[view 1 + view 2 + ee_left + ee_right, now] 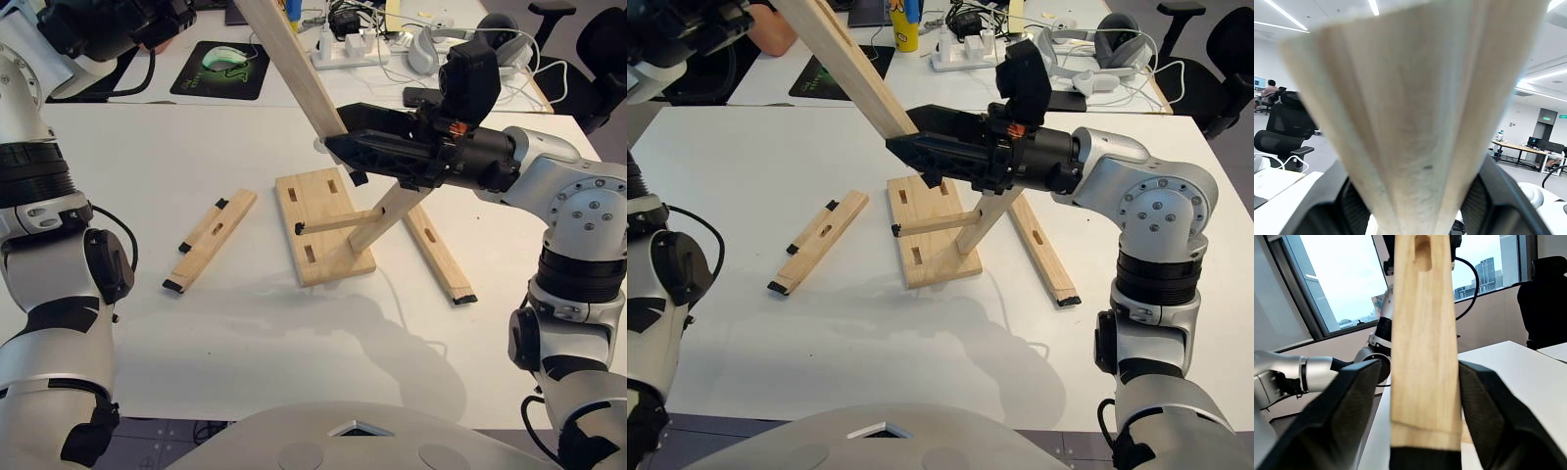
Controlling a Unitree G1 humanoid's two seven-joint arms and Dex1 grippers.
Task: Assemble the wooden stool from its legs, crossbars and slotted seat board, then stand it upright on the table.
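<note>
A long wooden leg (294, 69) slants down from the upper left. My left gripper (1422, 205) is shut on its high end. Its low, black-capped end sits between the fingers of my right gripper (338, 145), which is opening around it above the table's middle. The slotted seat board (313, 201) lies flat below. A second leg (377, 223) stands tilted on the board with a crossbar (328, 223) sticking out sideways. Its top is hidden behind my right gripper. Another slotted leg (217, 240) and a short bar (201, 227) lie to the left. One more leg (441, 257) lies to the right.
A mouse on a black pad (220, 67), a power strip (348, 47), headphones (426, 44) and cables crowd the desk behind. A yellow cup (904, 24) stands there too. An office chair (598, 49) is at the far right. The near half of the white table (274, 343) is bare.
</note>
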